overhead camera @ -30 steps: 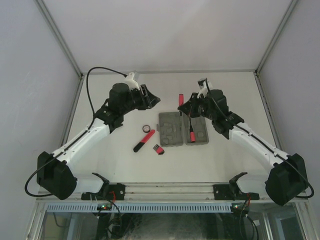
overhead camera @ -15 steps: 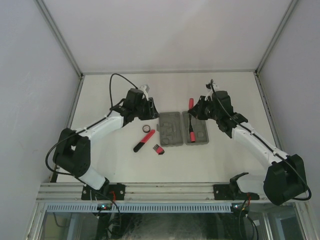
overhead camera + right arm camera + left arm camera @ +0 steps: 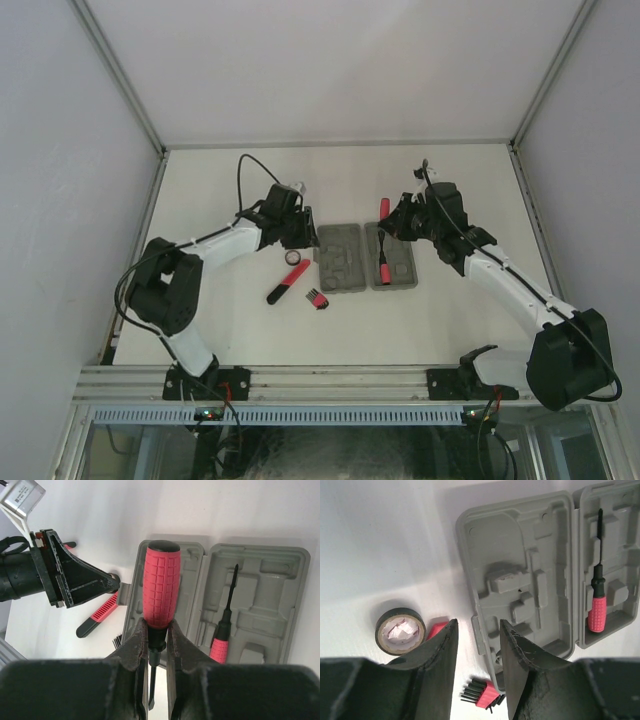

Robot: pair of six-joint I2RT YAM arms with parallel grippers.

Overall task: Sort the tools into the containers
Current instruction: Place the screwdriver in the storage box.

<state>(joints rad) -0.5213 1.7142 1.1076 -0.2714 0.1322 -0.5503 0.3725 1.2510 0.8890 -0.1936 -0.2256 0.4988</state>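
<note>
Top external view showed the left arm had swung inward and dropped within the last second. The left gripper (image 3: 297, 232) sat low beside the grey plastic hinged tool case (image 3: 345, 283), almost over the small black ring-shaped roll (image 3: 294, 258). From the left wrist view its fingers (image 3: 440, 650) were spread with nothing between them.

The right gripper (image 3: 154, 640) had shifted only slightly, from over the case's far middle to the far end of its right half. It was pinching a thick red-handled screwdriver (image 3: 160, 587) by the neck below the grip.

A thin red-handled screwdriver with a black shaft (image 3: 596, 611) already lay in a recess of that right half. The long red-and-black tool (image 3: 288, 282) and the red-and-black hex key set (image 3: 317, 296) lay on the table left of the case.

Judging by this, the left arm was lining up for the roll while the right readied a placement.
</note>
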